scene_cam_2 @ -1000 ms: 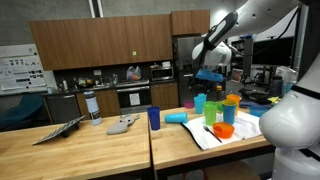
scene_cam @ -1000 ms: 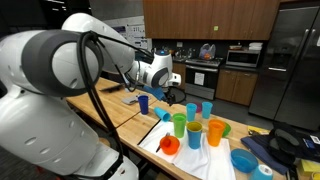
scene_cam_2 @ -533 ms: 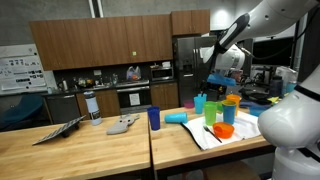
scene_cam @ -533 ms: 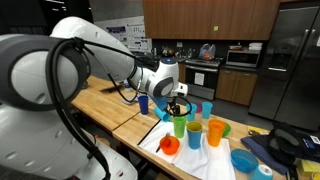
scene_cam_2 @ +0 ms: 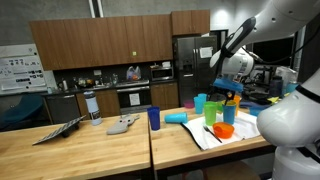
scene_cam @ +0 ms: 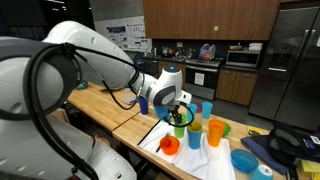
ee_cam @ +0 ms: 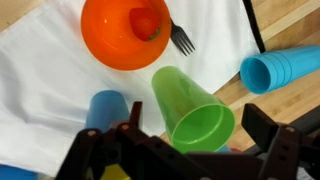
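Hovering gripper (ee_cam: pixel 195 140), jaws spread, directly above upright green cup (ee_cam: pixel 192 100)

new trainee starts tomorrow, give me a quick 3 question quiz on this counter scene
1. True or false: the orange bowl is empty.
2. In the wrist view, which cup shows between the fingers of the open gripper? A) green cup B) orange cup C) dark blue cup
3. Fill in: the fork lies on the white ___.
Key: 1 false, a red item lies in it; 2 A; 3 cloth.
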You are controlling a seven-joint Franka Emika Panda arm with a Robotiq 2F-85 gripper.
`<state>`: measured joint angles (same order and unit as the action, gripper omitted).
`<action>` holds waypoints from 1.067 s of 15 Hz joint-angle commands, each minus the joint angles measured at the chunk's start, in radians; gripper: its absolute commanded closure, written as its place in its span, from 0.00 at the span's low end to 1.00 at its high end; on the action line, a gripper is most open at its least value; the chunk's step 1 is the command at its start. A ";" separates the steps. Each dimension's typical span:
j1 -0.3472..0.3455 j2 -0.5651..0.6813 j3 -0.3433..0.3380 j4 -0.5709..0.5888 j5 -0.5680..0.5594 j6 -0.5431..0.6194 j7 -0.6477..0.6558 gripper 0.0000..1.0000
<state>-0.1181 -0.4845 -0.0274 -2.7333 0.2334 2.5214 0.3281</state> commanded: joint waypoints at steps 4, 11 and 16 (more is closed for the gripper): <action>-0.045 0.024 -0.016 -0.047 0.053 0.228 0.084 0.00; 0.054 0.092 -0.022 -0.016 0.169 0.248 0.082 0.00; 0.119 0.149 -0.036 0.021 0.266 0.196 0.070 0.00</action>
<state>-0.0269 -0.3771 -0.0429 -2.7534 0.4529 2.7577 0.4052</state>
